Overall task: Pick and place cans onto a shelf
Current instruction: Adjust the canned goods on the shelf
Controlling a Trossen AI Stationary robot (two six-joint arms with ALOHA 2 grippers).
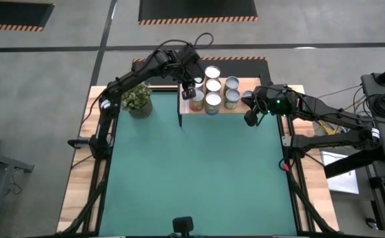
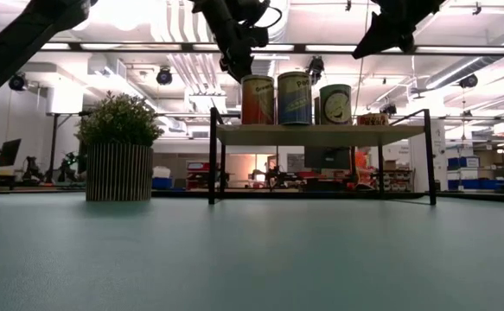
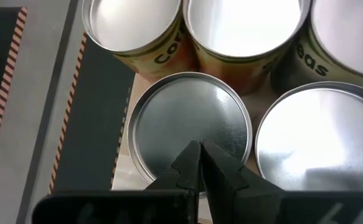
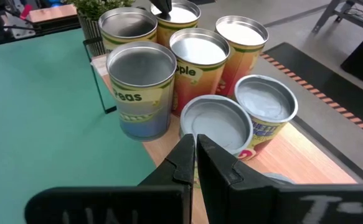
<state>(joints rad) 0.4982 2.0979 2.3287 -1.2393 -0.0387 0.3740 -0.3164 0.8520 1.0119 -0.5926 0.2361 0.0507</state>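
You're looking at a crowded shelf [image 1: 209,110] at the far edge of the table, and the cans [image 1: 213,84] are all standing upright on it, packed shoulder to shoulder, round tops facing up. No can is showing out on the green mat [image 1: 199,178], so by my reading the placing is as good as finished.

Your left gripper [image 1: 188,91] is hanging over the shelf's left end, jaws pinched fully together and carrying nothing. In the left wrist view those fingertips [image 3: 200,163] are sitting straight above the rim of a silver-topped can [image 3: 192,127], with more tins crowding just beyond it. That's the relation to mind: the can is lying directly below the jaws, its long axis vertical, in line with the approach.

Your right gripper [image 1: 250,118] is hovering just off the shelf's right end, also clamped shut and empty. Its wrist view is showing the cluster ahead of and below its tips [image 4: 195,155], the nearest being a low tin with a recessed lid [image 4: 215,127].

The left arm is the closer one to the stack. If another grab is wanted, I'd say the jaws need opening first and the neighbours are leaving little room for fingers. The potted plant [image 1: 137,99] is standing just left of the shelf.
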